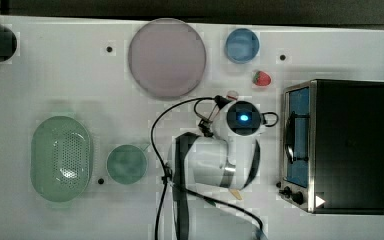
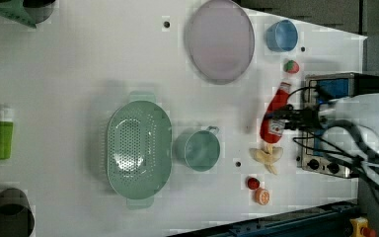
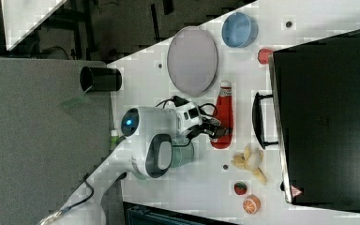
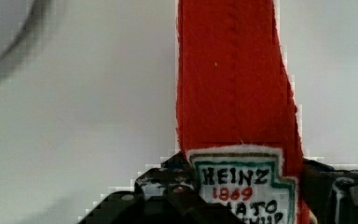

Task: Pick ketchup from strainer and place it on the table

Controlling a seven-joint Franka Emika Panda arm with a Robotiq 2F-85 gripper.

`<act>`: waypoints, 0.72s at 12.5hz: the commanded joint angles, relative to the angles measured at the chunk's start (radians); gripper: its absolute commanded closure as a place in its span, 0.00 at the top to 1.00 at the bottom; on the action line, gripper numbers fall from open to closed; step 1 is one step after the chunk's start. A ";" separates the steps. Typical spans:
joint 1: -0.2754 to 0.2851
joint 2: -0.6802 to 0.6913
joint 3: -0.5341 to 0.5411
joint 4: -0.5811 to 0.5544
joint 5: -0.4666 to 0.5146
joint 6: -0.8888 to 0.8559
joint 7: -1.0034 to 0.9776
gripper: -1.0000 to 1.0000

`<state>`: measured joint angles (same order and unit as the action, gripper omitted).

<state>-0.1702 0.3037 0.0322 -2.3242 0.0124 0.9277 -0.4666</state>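
Gripper point(image 2: 276, 123) clamped on ketchup point(image 2: 275, 111) beside toaster oven point(image 2: 333, 94); early release risks rolling into banana point(image 2: 268, 156).

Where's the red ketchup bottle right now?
The red ketchup bottle sits toward the left view's right, between the pincer's fingers, beside the black toaster oven, above the banana pieces.

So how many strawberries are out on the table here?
2. One strawberry lies beside the blue cup; the other sits next to the orange half. More could be hidden under the arm.
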 commanded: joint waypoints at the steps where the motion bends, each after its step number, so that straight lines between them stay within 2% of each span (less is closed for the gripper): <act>1: 0.032 0.051 0.018 -0.001 -0.008 0.046 -0.041 0.63; 2: 0.032 0.068 0.016 -0.001 -0.008 0.062 -0.041 0.65; 5: 0.032 0.058 0.015 0.001 -0.008 0.069 -0.040 0.97; 7: 0.032 -0.013 0.021 0.014 -0.006 0.039 -0.030 1.00; 9: 0.033 -0.113 0.035 0.060 0.003 -0.071 0.020 1.00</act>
<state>-0.1331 0.2876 0.0578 -2.3203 0.0019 0.8608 -0.4641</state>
